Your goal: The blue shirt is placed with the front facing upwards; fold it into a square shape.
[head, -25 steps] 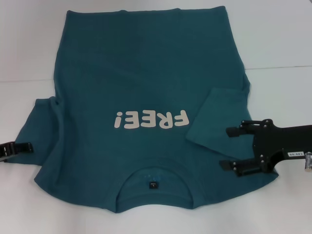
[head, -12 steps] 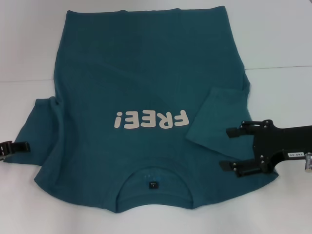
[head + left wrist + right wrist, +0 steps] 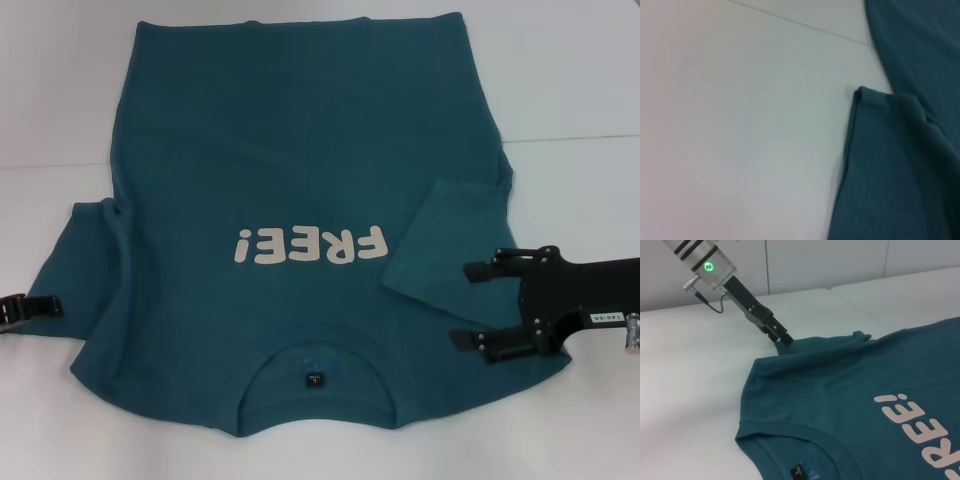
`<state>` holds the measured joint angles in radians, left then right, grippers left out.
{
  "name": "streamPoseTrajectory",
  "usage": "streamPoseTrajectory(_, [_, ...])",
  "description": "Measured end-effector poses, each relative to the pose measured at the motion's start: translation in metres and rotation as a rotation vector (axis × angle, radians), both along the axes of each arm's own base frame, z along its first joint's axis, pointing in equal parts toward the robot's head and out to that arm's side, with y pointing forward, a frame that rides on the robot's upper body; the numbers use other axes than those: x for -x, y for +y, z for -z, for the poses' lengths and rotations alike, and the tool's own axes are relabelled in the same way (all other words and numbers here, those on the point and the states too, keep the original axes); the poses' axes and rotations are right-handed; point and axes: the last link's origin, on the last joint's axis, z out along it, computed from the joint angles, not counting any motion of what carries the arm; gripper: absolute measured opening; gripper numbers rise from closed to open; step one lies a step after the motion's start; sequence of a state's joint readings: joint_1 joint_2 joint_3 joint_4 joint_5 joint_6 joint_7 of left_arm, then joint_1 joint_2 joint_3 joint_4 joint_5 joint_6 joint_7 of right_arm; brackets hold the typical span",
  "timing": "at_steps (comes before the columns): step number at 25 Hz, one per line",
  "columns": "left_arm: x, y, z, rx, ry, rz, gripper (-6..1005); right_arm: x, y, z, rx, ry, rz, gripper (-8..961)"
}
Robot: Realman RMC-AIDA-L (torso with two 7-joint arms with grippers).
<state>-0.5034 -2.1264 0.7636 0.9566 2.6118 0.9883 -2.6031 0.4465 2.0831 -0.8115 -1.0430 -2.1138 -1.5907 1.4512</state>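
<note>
Against the pictures from a moment earlier, almost nothing is changed: the blue shirt (image 3: 300, 220) is spread front-up on the white bench (image 3: 60, 100) in the same outline, collar (image 3: 315, 385) nearest the robot, with the cream "FREE!" print (image 3: 310, 244) in the middle of the chest. Only the left gripper (image 3: 30, 307) is displaced a little, slightly lower along the edge of the left sleeve (image 3: 80, 260). This is judged to be a small adjustment of a grasp, not a fold under way.

The right sleeve (image 3: 445, 240) is already laid inward over the chest, just beside the print, so one side fold seems done while the left sleeve is spread outward and not yet folded.

The right gripper (image 3: 470, 305) is held above the right shoulder of the shirt, beside the folded sleeve; its fingers (image 3: 478, 270) are spread wide and nothing is held between them. In the right wrist view the left gripper (image 3: 782, 337) is seen pinched shut on the cloth at the left sleeve's edge.

A lift of that sleeve toward the print is judged the next step.
</note>
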Motion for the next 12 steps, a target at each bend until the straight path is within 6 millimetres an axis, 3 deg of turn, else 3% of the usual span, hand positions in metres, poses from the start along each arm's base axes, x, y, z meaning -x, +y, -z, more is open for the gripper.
streamPoseTrajectory(12, [-0.0025,0.002,0.0018,0.005,0.001,0.006,840,0.0004,0.0003,0.0001,0.0,0.0,-0.001,924])
